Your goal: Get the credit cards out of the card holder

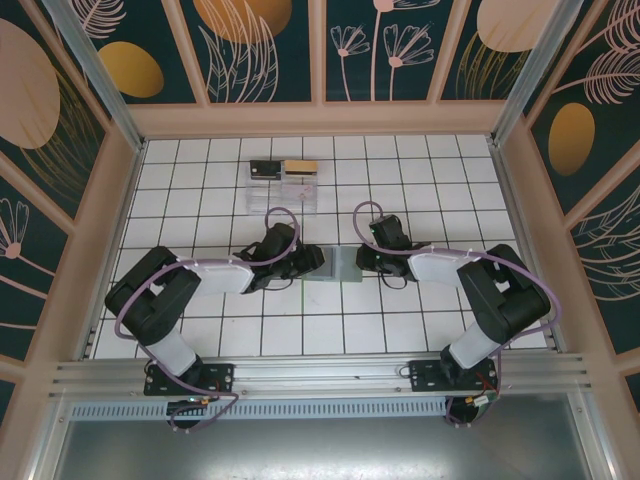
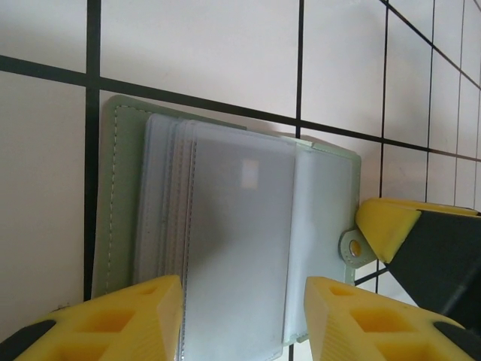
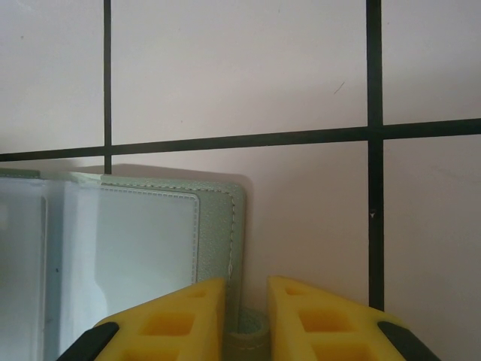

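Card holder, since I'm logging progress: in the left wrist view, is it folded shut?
No, the card holder lies open on the tiles, with its clear sleeves exposed.

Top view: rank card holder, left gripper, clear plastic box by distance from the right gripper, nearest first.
1. card holder: at the right gripper fingertips, just to its left.
2. left gripper: across the holder, at its left edge.
3. clear plastic box: farthest, up-left toward the back wall.
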Controlling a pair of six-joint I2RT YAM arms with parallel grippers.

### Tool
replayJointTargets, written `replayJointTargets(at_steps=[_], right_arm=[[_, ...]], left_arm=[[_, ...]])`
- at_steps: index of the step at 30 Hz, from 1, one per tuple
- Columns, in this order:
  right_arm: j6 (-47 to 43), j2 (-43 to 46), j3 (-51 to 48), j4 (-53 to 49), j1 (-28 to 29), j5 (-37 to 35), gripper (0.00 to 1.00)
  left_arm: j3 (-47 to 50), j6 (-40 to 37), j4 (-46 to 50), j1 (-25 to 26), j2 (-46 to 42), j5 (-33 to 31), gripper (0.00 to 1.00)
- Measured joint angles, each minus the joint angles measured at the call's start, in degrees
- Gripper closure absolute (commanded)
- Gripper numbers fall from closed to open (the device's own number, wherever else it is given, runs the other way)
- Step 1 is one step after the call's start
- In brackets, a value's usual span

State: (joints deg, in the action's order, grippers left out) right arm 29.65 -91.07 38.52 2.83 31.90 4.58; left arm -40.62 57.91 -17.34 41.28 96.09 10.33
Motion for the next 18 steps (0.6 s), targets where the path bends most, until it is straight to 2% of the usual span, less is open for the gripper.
replayJointTargets(at_steps=[18], right_arm=[[0.02,-0.11,0.00,0.20,0.00,0.20,0.76]], left_arm=[[-2.47,-1.49,1.31,1.18,1.11,1.14,0.54]])
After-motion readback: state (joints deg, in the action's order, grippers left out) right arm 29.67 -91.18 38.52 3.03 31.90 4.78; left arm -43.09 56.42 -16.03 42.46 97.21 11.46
